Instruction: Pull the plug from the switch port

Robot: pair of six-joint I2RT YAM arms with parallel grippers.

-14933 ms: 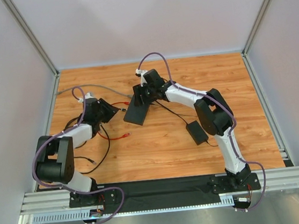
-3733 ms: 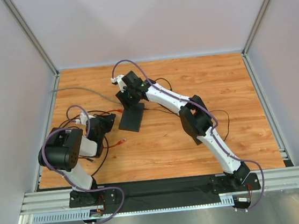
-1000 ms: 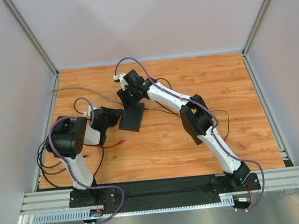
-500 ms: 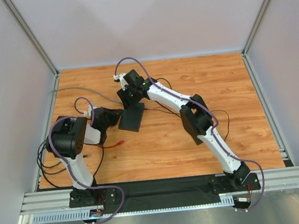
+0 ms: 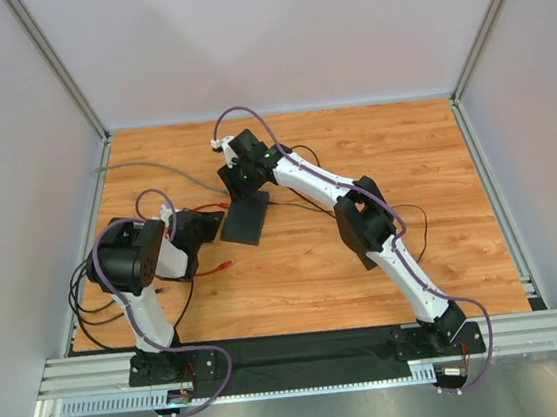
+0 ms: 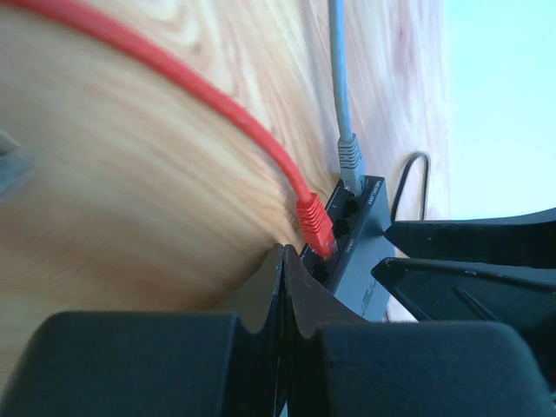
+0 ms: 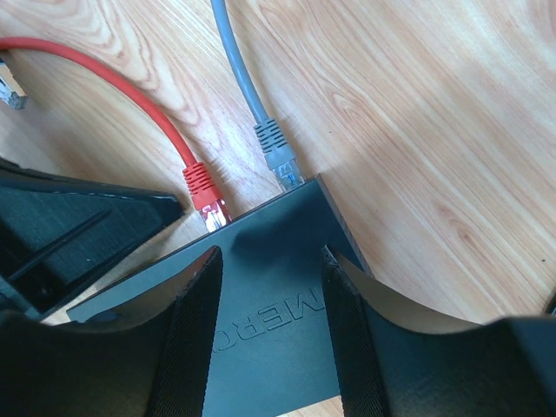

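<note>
The switch (image 5: 247, 218) is a flat black box lying on the wooden table. A red plug (image 6: 314, 226) and a grey plug (image 6: 349, 160) both sit in ports on its narrow edge (image 6: 356, 228). My left gripper (image 6: 285, 252) is shut with nothing between its fingers, its tips just below the red plug at the port edge. My right gripper (image 7: 271, 254) is open, with its fingers (image 7: 196, 330) spread over the top face of the switch (image 7: 261, 287). The red plug (image 7: 202, 193) and the grey plug (image 7: 278, 155) lie just beyond its fingertips.
The red cable (image 5: 226, 264) has a loose end on the table near my left arm. A grey cable (image 5: 153, 165) runs off to the back left. Thin black leads (image 5: 415, 217) lie by the right arm. Grey walls and metal posts close the table in.
My left gripper has closed fully on nothing and shifted slightly back towards its base. The right gripper and the switch have both shifted a little.
</note>
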